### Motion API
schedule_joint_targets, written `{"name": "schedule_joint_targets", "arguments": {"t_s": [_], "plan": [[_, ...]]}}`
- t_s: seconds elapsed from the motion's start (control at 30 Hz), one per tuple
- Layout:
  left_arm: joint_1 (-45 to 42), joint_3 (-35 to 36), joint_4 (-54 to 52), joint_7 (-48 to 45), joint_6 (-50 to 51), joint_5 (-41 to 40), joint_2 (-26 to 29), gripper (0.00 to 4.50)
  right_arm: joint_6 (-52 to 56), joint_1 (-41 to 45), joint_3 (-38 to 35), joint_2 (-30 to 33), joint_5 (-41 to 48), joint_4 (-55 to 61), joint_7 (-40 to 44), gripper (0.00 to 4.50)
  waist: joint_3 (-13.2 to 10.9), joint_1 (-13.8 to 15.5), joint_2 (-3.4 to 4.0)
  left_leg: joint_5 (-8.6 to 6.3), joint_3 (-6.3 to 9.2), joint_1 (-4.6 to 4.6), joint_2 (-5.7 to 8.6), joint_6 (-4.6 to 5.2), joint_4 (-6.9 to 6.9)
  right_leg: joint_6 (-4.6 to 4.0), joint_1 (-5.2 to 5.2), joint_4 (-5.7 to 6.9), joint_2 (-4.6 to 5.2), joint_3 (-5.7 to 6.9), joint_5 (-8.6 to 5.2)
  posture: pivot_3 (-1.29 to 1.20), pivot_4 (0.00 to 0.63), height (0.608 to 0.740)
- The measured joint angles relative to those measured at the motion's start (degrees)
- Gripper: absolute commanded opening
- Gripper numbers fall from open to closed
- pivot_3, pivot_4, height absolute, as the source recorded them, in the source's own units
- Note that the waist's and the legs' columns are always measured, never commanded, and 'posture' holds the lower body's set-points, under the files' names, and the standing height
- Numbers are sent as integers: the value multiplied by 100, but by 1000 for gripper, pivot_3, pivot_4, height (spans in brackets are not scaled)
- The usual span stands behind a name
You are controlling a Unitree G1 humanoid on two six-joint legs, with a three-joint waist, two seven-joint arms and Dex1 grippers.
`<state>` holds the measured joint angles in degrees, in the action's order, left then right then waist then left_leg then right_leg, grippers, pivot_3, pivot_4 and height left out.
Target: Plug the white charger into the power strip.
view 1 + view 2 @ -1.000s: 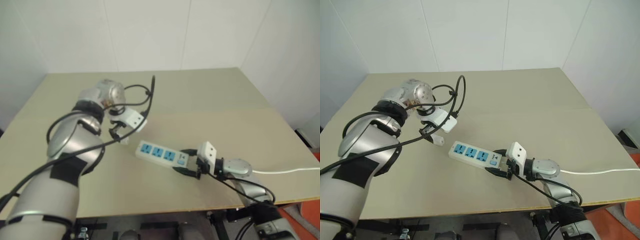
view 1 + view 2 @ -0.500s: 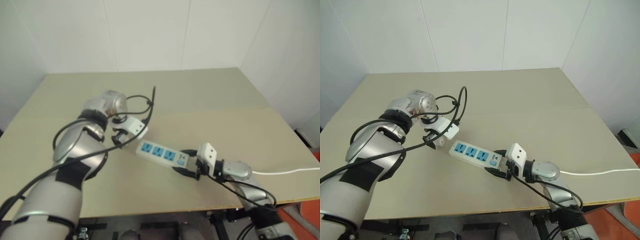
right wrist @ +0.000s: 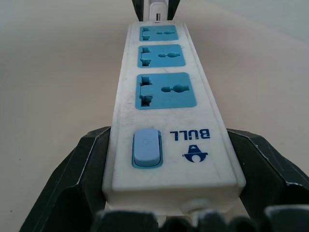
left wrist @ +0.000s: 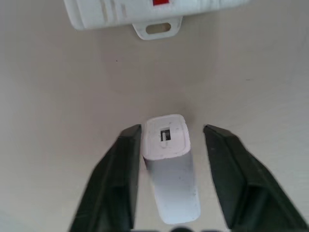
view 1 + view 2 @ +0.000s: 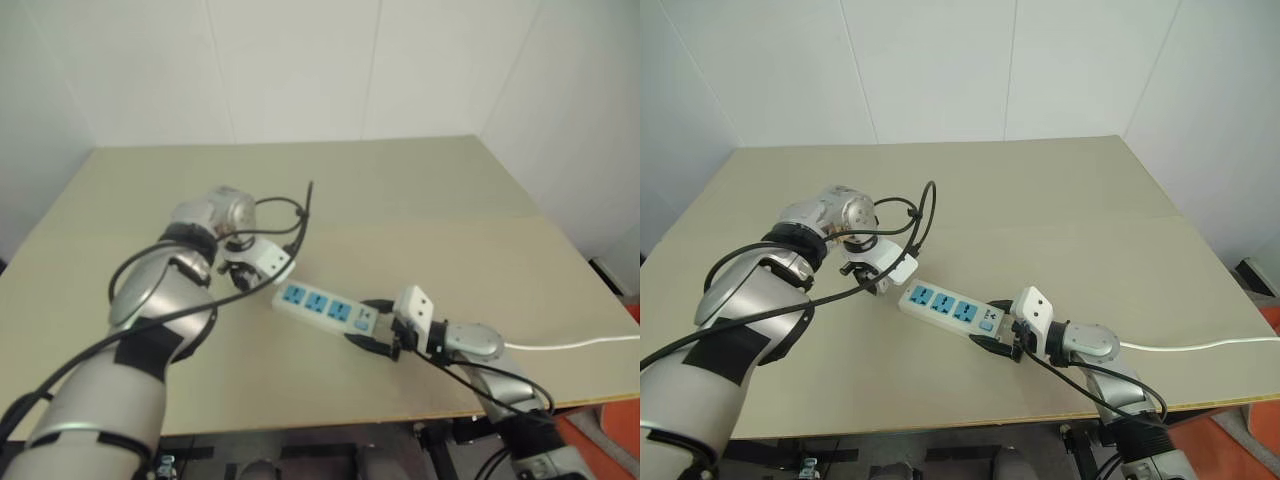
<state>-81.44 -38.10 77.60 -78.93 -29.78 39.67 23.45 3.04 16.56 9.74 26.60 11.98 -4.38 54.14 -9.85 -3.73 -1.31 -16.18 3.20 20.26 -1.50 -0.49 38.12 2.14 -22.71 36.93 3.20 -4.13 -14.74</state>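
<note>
While my right gripper (image 3: 164, 212) clamps the switch end of the power strip (image 5: 948, 309), one black finger on each long side, the strip lies flat on the tan table (image 5: 1060, 210) with its three blue sockets facing up. My left gripper (image 4: 169, 145) points down at the table just beyond the strip's far end. The white charger (image 4: 170, 159) lies on the table between its fingers (image 4: 123, 164); one finger touches the charger's side, the other stands a little off it, so the grip is not yet tight. The strip's thin white cable (image 5: 1200, 345) trails away past my right arm.
</note>
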Motion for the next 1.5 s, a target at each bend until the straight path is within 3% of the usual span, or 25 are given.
{"name": "schedule_joint_targets", "arguments": {"t_s": [0.27,0.37,0.63,0.73,0.87,1.07,1.33,1.5], "plan": [[27,21,0,146,5,68,-5,999,21,-24,6,2,0,20,-67,3421,2,5,0,0,1,-11,0,0,1,0,14,5,0,1,0,0,150,740],[52,462,34,-20,64,-296,-9,999,21,-74,-1,18,0,76,-74,3421,2,22,0,0,3,-8,0,0,4,0,13,4,1,5,0,0,150,740],[39,2221,14,-1281,479,-2232,99,999,16,-177,-50,111,16,184,-50,3421,3,28,0,0,8,0,0,1,17,1,13,7,3,12,0,0,150,740],[46,2749,-159,-1333,990,-3440,157,999,-14,-185,-30,134,51,181,98,3421,3,32,0,-1,10,-1,0,1,19,2,13,9,3,12,-1,0,150,740],[465,2895,-1081,-1335,1992,-5093,464,999,-77,55,62,162,56,-21,417,3421,5,-45,5,-2,8,-7,-4,3,18,2,13,18,2,7,-1,0,150,740],[1715,3011,-2413,-1338,3482,-6831,789,999,-355,646,202,100,-5,-754,858,3421,6,-39,6,-1,13,-7,-13,2,27,1,9,19,-4,13,0,0,150,740],[2267,3813,-3687,-1289,4759,-7480,657,999,-707,1119,350,-186,-158,-1440,1166,3421,15,-58,11,-1,12,-12,-15,2,30,0,11,20,-7,13,0,0,150,740],[2954,3770,-4387,-1295,5075,-7374,577,999,-888,1237,339,-310,-170,-1772,1311,3421,25,-79,11,-1,12,-23,-23,2,29,-2,17,22,-14,12,1,0,150,740]]}}
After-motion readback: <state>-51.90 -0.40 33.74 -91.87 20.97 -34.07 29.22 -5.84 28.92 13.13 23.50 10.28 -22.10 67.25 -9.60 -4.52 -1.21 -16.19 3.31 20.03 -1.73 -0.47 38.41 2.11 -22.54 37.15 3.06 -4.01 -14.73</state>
